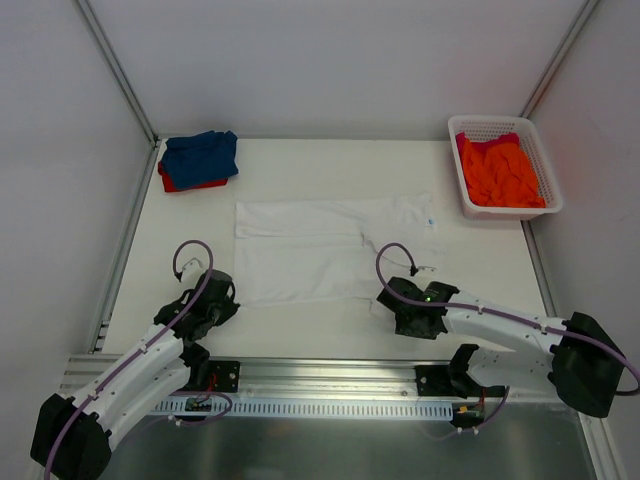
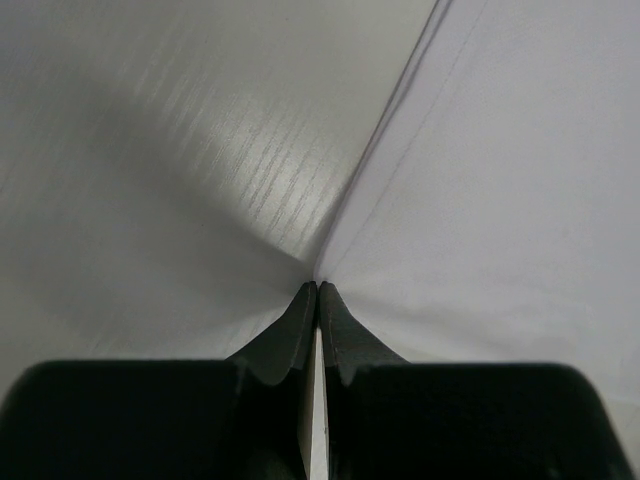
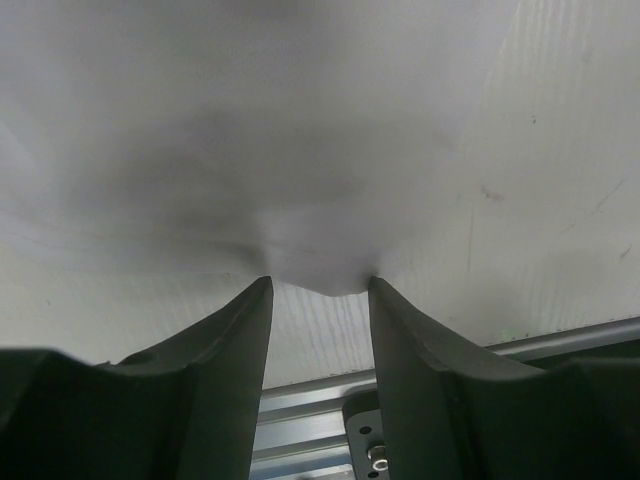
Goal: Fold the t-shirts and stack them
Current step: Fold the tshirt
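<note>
The large white t-shirt (image 1: 320,250) lies spread across the middle of the table, with part of it folded over. My left gripper (image 1: 228,297) sits at its near left corner, shut, and the cloth's edge (image 2: 500,200) runs into the pinched tips (image 2: 318,285). My right gripper (image 1: 392,305) is at the shirt's near right edge. Its jaws stand open, and a small lip of white cloth (image 3: 300,150) lies between the tips (image 3: 320,282). A blue tee (image 1: 200,155) lies on a red one (image 1: 185,185) at the back left. An orange tee (image 1: 500,175) fills the basket.
The white lattice basket (image 1: 505,123) stands at the back right corner. White walls enclose the table on three sides. A metal rail (image 1: 330,375) with the arm bases runs along the near edge, just on the near side of my right gripper.
</note>
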